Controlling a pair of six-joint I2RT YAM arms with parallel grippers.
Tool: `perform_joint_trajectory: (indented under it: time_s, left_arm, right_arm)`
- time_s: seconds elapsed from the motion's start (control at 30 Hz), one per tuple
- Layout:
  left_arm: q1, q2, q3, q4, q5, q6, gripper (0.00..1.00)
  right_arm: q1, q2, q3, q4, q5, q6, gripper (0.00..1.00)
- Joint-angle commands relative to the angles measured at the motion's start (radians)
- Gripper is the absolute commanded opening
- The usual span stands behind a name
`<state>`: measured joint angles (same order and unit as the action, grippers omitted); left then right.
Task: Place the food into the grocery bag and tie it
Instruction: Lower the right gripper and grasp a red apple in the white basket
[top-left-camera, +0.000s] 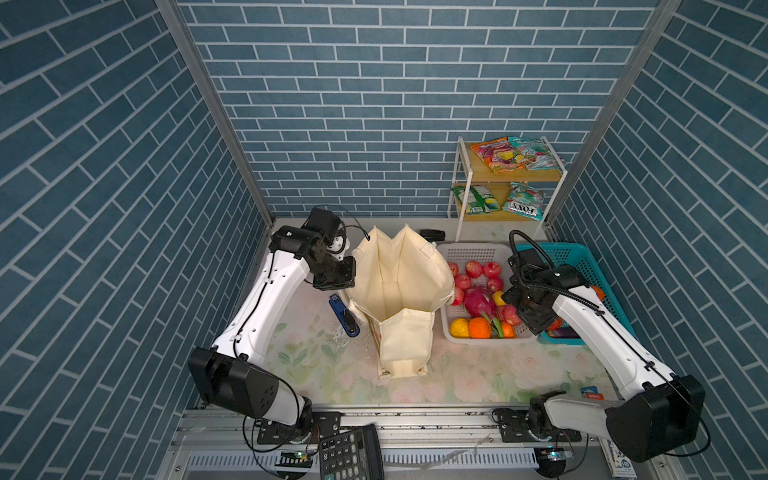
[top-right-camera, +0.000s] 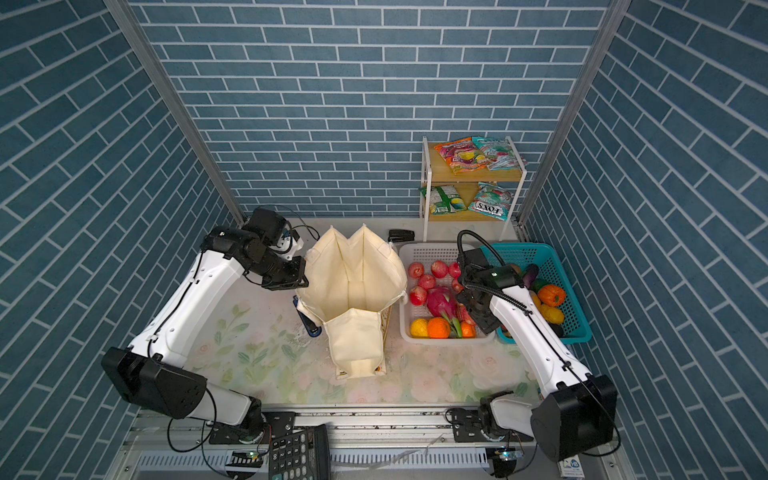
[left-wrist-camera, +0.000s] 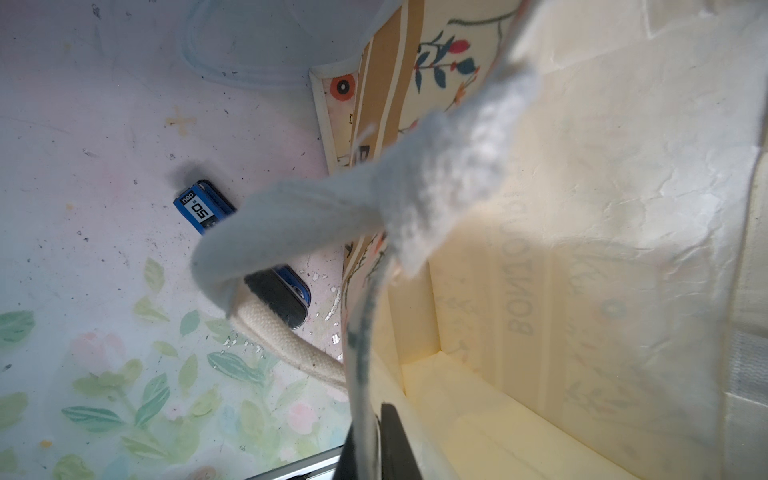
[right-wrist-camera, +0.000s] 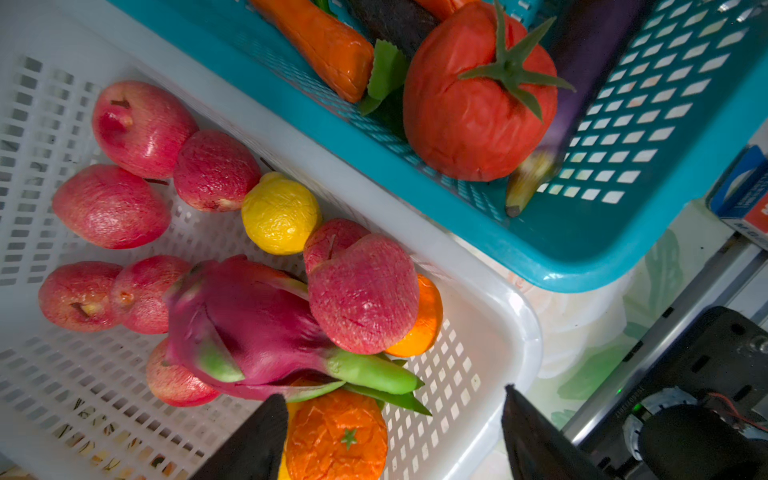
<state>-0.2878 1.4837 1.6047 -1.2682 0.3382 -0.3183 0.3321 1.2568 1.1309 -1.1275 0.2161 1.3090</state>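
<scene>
The left gripper (left-wrist-camera: 370, 428) has its jaws clamped on the rim of the grocery bag (top-left-camera: 399, 286), which stands mid-way across the surface (top-left-camera: 478, 374), mouth gaping. At the bag's 3 o'clock sits the white basket (top-left-camera: 473, 251). The right gripper (right-wrist-camera: 394, 395) hovers over its 4 o'clock corner, jaws wide apart, nothing held. In a top view the dragon fruit (top-left-camera: 478, 301) lies there, an orange (top-left-camera: 480, 327) at its 6 o'clock. The snack packets (top-left-camera: 511, 153) wait on the shelf (top-left-camera: 536, 175) at 1 o'clock. Best play, I'd say: drop straight down, straddle one fruit across its middle, clear of the apples (top-left-camera: 473, 269), close gently, lift high.
</scene>
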Motion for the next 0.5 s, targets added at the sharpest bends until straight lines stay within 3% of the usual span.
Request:
perform_joint_trajectory:
  time_s: [0.0, 0.47]
  left_arm:
    - [-0.004, -0.025, -0.010, -0.003, 0.001, 0.025, 0.11]
    - [-0.004, -0.016, 0.023, -0.001, 0.011, 0.031, 0.19]
  right_arm:
    - [-0.009, 0.024, -0.025, 0.032, -0.017, 0.051, 0.81]
    - [-0.026, 0.096, -0.086, 0.138, 0.008, 0.075, 0.79]
